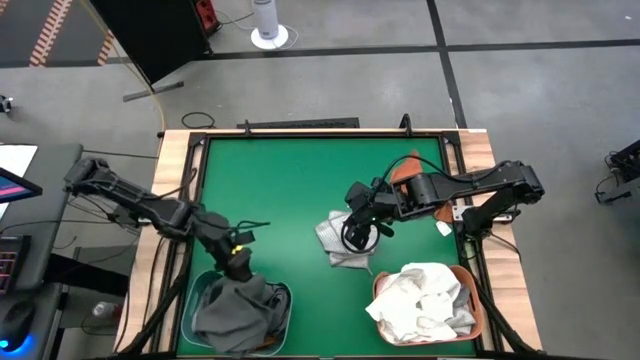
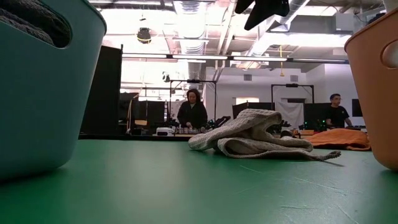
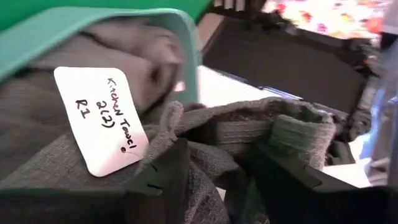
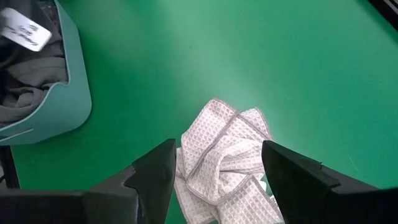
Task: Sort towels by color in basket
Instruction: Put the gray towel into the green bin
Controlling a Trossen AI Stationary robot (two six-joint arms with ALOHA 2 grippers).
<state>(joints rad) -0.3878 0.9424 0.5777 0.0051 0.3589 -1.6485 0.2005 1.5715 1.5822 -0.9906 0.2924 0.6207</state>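
the left gripper (image 1: 238, 262) is hanging over the back rim of the teal basket (image 1: 196, 292) at the table's near left corner, its fingers (image 3: 163, 176) closing on a fold of a dark grey towel (image 1: 238, 305) (a white handwritten tag (image 3: 101, 120) is lying on the grey cloth inside the basket). the grey towels are filling that basket and draping over its edge. the right gripper (image 1: 358, 236) is hovering above the light grey checked towel (image 4: 225, 163), its two fingers standing well apart on either side of the cloth in the wrist view and not touching it. that towel is lying crumpled on the green table (image 1: 290, 180), between the two baskets. white towels (image 1: 425, 300) are sitting piled in the orange basket (image 1: 479, 310) at the near right corner. a rust orange towel (image 2: 341, 138) is lying on the table behind the right arm. two people are showing in the room beyond.
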